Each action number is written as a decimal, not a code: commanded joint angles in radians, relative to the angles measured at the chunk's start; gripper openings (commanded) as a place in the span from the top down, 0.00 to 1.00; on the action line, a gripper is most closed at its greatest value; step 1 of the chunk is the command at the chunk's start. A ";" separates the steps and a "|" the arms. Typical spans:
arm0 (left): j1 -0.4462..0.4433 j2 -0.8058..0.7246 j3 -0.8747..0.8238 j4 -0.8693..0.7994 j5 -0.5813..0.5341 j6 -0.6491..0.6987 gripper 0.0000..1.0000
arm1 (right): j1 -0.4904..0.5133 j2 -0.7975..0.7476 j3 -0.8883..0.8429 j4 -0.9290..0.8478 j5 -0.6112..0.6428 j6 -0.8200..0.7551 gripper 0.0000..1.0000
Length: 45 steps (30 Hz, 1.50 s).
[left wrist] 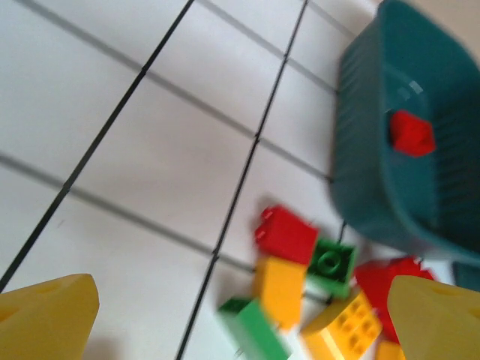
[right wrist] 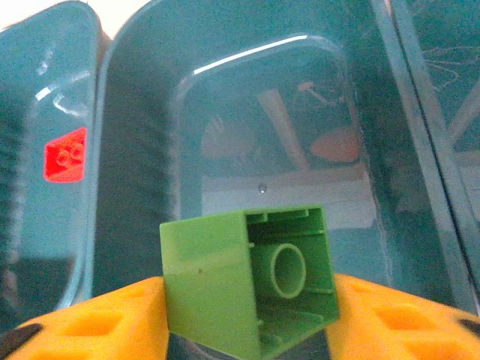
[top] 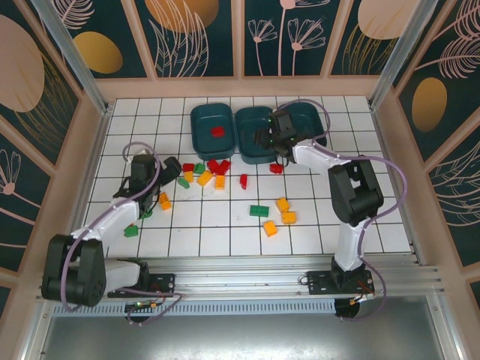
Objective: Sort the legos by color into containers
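Right gripper (right wrist: 247,324) clamped on green brick (right wrist: 251,277) over middle teal tub (right wrist: 255,112); left tub (right wrist: 26,82) holds one red brick (right wrist: 65,154); left gripper (left wrist: 240,319) spread wide above mixed brick pile (left wrist: 289,240).

1. Left arm (top: 112,219): white links, black joint housings, black base plate (top: 142,282) at 7 o'clock.
2. Right arm (top: 324,157): identical finish, base at 5 o'clock.
3. Lilac cable (top: 402,191) loops along each arm.
4. Left fingers (left wrist: 45,315), right fingers (right wrist: 397,315): yellow-orange plastic.
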 commanded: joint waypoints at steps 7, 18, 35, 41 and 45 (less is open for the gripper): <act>0.002 -0.296 -0.082 -0.101 0.063 -0.036 0.01 | 0.052 -0.179 -0.020 -0.097 0.143 -0.045 0.36; -0.151 -0.367 -0.282 0.199 0.404 -0.138 0.02 | 0.106 -0.565 -0.556 -0.133 0.111 0.118 0.35; -0.418 -0.272 -0.250 0.375 0.390 -0.179 0.02 | 0.187 -0.538 -0.727 -0.153 0.165 0.173 0.37; -0.419 -0.308 -0.249 0.334 0.371 -0.174 0.01 | 0.189 -0.526 -0.727 -0.115 0.145 0.150 0.42; -0.419 -0.323 -0.254 0.326 0.371 -0.183 0.02 | 0.192 -0.522 -0.726 -0.105 0.127 0.133 0.44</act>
